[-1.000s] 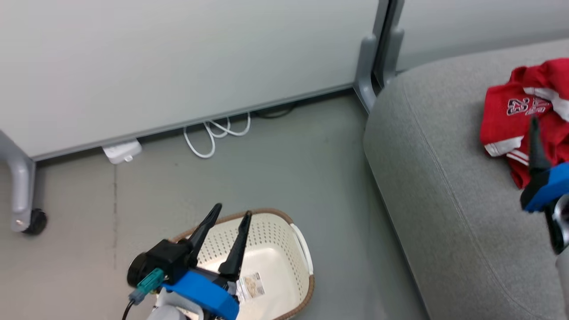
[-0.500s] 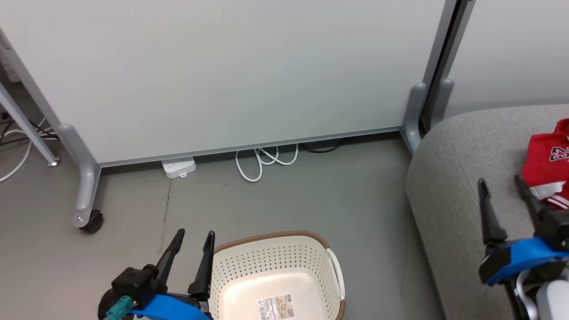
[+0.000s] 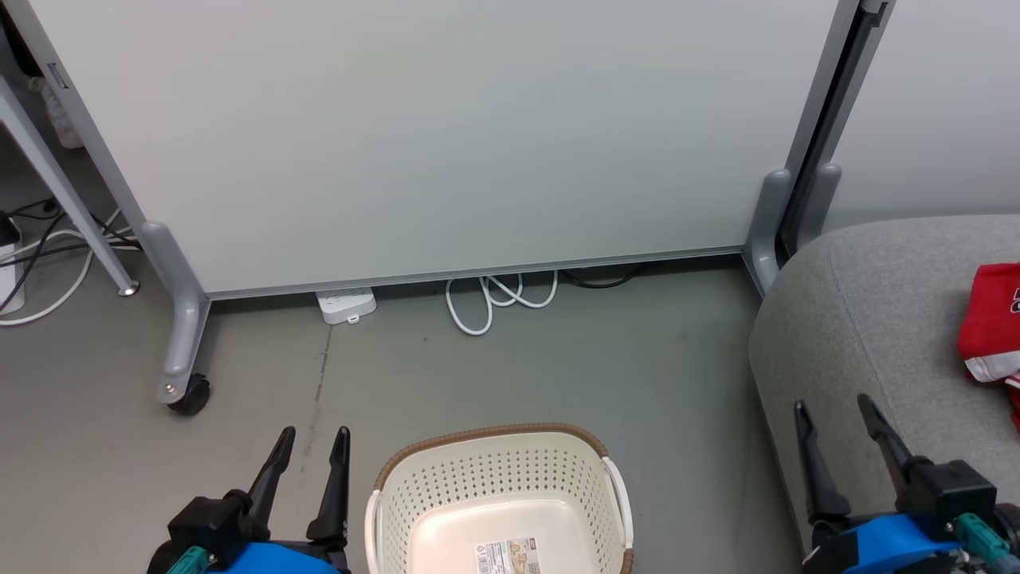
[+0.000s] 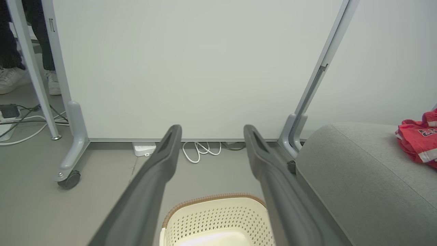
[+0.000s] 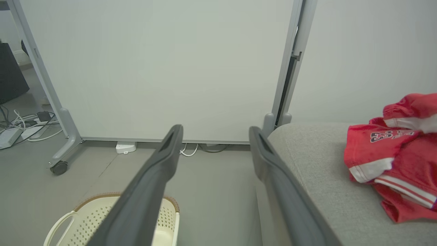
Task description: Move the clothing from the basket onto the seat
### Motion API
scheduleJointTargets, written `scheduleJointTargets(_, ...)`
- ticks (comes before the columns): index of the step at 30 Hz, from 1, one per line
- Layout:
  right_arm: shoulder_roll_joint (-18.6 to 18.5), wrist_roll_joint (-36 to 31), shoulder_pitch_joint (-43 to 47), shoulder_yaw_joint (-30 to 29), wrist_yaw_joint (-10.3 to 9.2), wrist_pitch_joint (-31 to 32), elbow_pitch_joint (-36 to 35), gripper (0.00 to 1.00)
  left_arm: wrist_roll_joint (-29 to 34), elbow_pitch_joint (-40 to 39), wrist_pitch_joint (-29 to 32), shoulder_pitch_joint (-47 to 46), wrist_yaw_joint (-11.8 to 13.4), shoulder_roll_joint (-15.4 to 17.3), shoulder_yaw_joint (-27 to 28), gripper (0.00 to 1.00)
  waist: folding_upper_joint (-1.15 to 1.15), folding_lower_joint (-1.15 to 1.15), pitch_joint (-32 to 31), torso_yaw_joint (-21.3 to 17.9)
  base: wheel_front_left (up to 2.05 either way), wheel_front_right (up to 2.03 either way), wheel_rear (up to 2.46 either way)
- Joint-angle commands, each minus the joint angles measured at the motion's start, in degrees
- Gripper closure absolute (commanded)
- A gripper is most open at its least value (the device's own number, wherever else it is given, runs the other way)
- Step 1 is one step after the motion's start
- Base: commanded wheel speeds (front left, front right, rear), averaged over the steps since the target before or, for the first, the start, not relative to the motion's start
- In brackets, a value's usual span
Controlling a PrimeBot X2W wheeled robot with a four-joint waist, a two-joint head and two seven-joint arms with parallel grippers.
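Grey floor (image 3: 518, 359) spread out below a big white board (image 3: 478, 135) that stood on a small black wheel (image 3: 191, 393).

Low on the robot's left, the left tool (image 3: 315, 434) stood wide open. Its two dark fingers were apart, and it held nothing and touched nothing. It hung over the floor, just beside the left side of the basket (image 3: 494, 470).

The right tool (image 3: 833, 406) was wide open too, with nothing between its fingers. It hung by the front edge of the seat (image 3: 861, 319). Whether it touched the grey cloth could not be told.

The basket sat on the floor between the two tools, nearer the left one. The part of its bottom that showed was bare, with a paper label (image 3: 508, 554) stuck on it.

The clothing (image 3: 992, 335) lay on the seat, off to the right of the right tool and farther back, well apart from it. From the right wrist it looked bunched up, with a dark "23" and white stripes facing up.

Farther back, a white cord (image 3: 498, 295) lay in loops under the board, near a white plug box (image 3: 347, 304).
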Motion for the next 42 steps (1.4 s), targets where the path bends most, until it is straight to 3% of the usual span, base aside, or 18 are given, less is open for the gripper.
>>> scheduleJointTargets(1,0.4,-0.5,1.0,0.2,-0.04,0.1,-0.4,0.0,0.2,0.2,-0.2,0.7,-0.1,0.0,0.6,0.0,0.0,0.0,0.0,0.0,0.0,0.0,0.0)
scheduleJointTargets(23,1.9,-1.1,2.6,0.2,-0.04,-0.4,0.3,0.0,0.0,1.8,-0.2,0.8,-0.3,-0.6,0.4,0.0,0.0,0.0,-0.1,0.5,0.0,0.0,0.0)
scheduleJointTargets(24,1.7,-1.3,1.7,0.1,0.0,-0.4,0.3,1.0,0.0,1.8,0.0,0.8,-0.1,-0.8,0.6,1.0,0.0,0.0,-0.1,0.5,0.0,0.0,0.0)
scheduleJointTargets(36,2.0,-1.0,2.6,0.0,0.0,-0.2,6.7,1.0,-0.3,7.2,0.4,4.3,-0.1,-1.8,0.7,1.0,0.0,0.0,-0.1,0.5,0.0,0.0,0.0)
scheduleJointTargets(42,2.0,6.8,1.6,-0.3,0.0,0.7,7.2,1.0,-6.5,6.0,2.2,3.9,-0.1,-1.8,2.0,1.0,0.0,0.0,0.0,0.3,0.0,0.0,0.0)
